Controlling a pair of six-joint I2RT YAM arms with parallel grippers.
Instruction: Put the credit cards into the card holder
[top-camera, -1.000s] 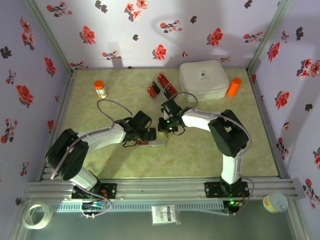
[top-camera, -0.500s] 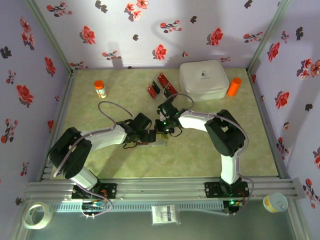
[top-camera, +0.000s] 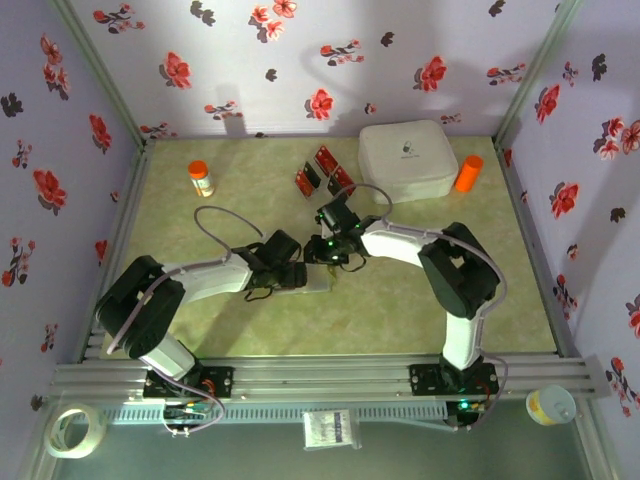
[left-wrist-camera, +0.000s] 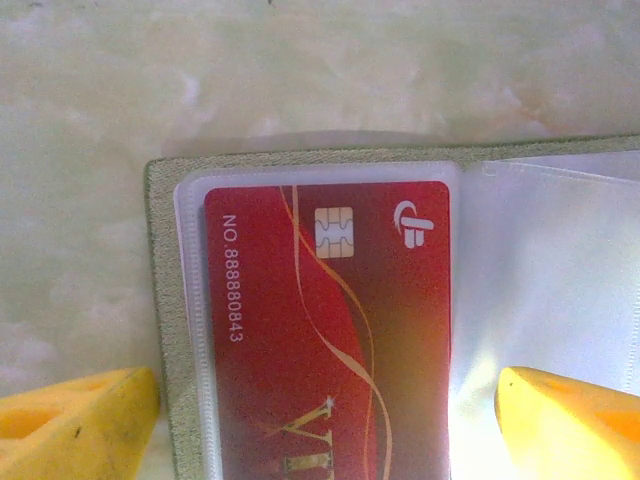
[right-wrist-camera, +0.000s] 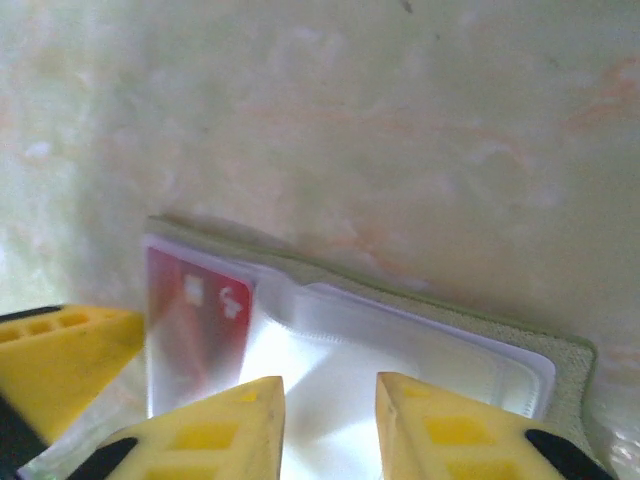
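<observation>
With one card (left-wrist-camera: 330, 330) seated in the open holder (left-wrist-camera: 165, 300) on the worktop (left-wrist-camera: 300, 70), the right claw (right-wrist-camera: 330, 420) had just been parted slightly and emptied, the left claw (left-wrist-camera: 325, 420) was held wide astride the holder, and other cards (top-camera: 327, 160) remained unloaded.

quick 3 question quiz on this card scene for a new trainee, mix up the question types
1. True or false: a red card already sits inside a clear sleeve of the card holder.
2. Count: how many loose credit cards lie next to the white box?
3. Pick one: the left gripper has its jaws A) shut on a card, B) wide apart over the open holder, C) clamped on the white box.

Key: 1 true; 2 three; 3 B.
</observation>
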